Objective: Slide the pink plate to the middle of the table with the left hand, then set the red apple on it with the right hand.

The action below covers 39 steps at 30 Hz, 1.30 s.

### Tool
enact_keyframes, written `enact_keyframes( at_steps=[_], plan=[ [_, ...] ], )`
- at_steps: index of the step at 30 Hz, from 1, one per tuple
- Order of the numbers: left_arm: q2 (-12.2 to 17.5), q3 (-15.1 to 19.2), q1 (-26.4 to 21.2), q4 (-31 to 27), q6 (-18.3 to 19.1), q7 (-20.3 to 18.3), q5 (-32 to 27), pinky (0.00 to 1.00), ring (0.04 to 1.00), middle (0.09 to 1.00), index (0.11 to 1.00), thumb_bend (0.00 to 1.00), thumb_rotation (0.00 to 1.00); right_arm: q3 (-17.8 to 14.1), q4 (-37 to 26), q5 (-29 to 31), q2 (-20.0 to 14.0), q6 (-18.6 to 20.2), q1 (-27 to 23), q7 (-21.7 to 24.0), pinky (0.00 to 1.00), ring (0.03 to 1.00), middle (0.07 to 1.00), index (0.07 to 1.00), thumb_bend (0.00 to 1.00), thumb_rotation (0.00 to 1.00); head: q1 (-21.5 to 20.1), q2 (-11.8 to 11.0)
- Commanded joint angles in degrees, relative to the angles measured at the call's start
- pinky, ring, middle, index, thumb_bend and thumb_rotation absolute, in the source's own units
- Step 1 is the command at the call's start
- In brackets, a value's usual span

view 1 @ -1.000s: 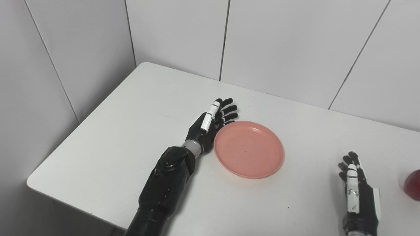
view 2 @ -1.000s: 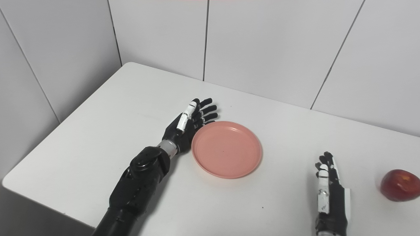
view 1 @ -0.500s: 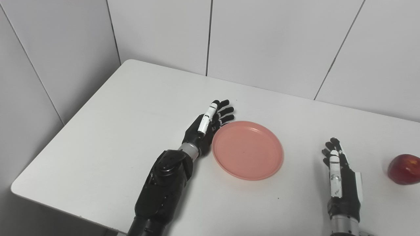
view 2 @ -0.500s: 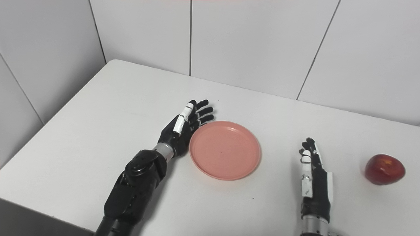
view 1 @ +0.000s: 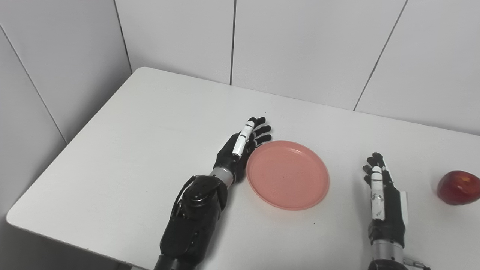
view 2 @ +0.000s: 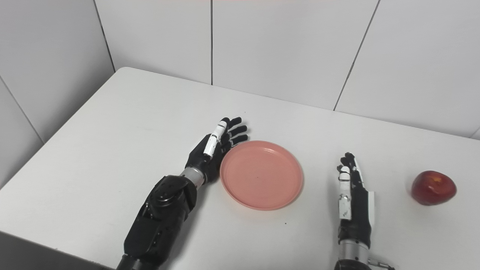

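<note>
A round pink plate (view 1: 288,174) lies flat near the middle of the white table (view 1: 150,123). My left hand (view 1: 242,146) stands on edge against the plate's left rim, fingers straight and apart, holding nothing. My right hand (view 1: 381,193) rests open on the table to the right of the plate, fingers pointing away from me, a clear gap between it and the plate. A red apple (view 1: 458,187) sits further right, apart from the right hand. In the right eye view the plate (view 2: 261,174), left hand (view 2: 215,148), right hand (view 2: 352,195) and apple (view 2: 433,188) stand the same way.
White wall panels rise behind the table's far edge and along its left side. The table's near left corner (view 1: 15,221) drops off close to my left arm. Bare tabletop lies left of the left hand and between the plate and the far edge.
The camera has turned right, bringing the apple fully into view. My right hand has stayed in place on the table. The left hand stays against the plate's left rim.
</note>
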Motion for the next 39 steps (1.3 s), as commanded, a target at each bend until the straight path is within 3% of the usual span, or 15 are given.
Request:
enact_keyframes(
  at_steps=[1, 16, 22, 27, 33, 34, 35, 39],
  plan=[
    [-0.59, -1.19, 0.12, -0.44, 1.93, -0.04, 0.62, 0.86, 0.875, 0.887, 0.882, 0.35, 1.00, 0.42, -2.13, -0.82, 0.66, 0.02, -2.20, -0.66, 0.89, 0.886, 0.900, 0.902, 0.15, 1.00, -0.30, 0.09],
    [0.26, -2.78, 0.52, -0.95, 1.16, -1.56, 1.87, 0.88, 0.886, 0.895, 0.885, 0.35, 1.00, 0.56, -2.97, -1.12, 2.35, 2.74, -2.58, -1.34, 0.90, 0.888, 0.903, 0.901, 0.12, 1.00, -2.40, 0.34],
    [0.42, -2.19, 0.70, -1.43, 0.96, -1.00, 2.70, 0.89, 0.895, 0.904, 0.890, 0.36, 1.00, 0.81, -2.58, -1.82, 2.42, 2.02, -2.50, -1.54, 0.89, 0.891, 0.902, 0.902, 0.13, 1.00, -3.65, 0.54],
    [1.32, -1.45, 1.04, -2.09, -0.06, -1.59, 3.01, 0.90, 0.901, 0.907, 0.895, 0.36, 1.00, 0.99, -1.69, -2.66, 2.43, 1.59, -2.78, -1.94, 0.89, 0.888, 0.903, 0.902, 0.16, 0.99, -8.64, 1.28],
    [2.75, -0.22, 1.82, -2.57, -3.11, -2.92, 2.94, 0.89, 0.887, 0.898, 0.886, 0.36, 1.00, 1.47, -1.86, -4.25, 1.81, 2.28, -3.33, -2.16, 0.87, 0.887, 0.906, 0.905, 0.16, 0.98, -10.53, 1.38],
    [3.03, 0.09, 1.88, -2.29, -3.79, -3.21, 2.75, 0.89, 0.883, 0.896, 0.884, 0.36, 1.00, 1.57, -1.86, -4.55, 1.52, 2.44, -3.54, -2.02, 0.86, 0.890, 0.911, 0.908, 0.16, 0.99, -13.48, 1.21],
    [3.24, 0.39, 1.94, -2.01, -4.34, -3.40, 2.60, 0.89, 0.882, 0.896, 0.883, 0.36, 1.00, 1.78, -1.77, -5.11, 1.05, 2.49, -3.73, -1.87, 0.86, 0.891, 0.912, 0.909, 0.16, 1.00, -13.78, 1.15],
    [3.60, 1.66, 2.07, -1.06, -5.24, -3.76, 2.00, 0.88, 0.874, 0.889, 0.879, 0.36, 1.00, 2.91, -1.83, -8.51, -1.08, 3.29, -4.46, -1.75, 0.81, 0.870, 0.903, 0.904, 0.24, 1.00, -15.14, 0.89]
  ],
)
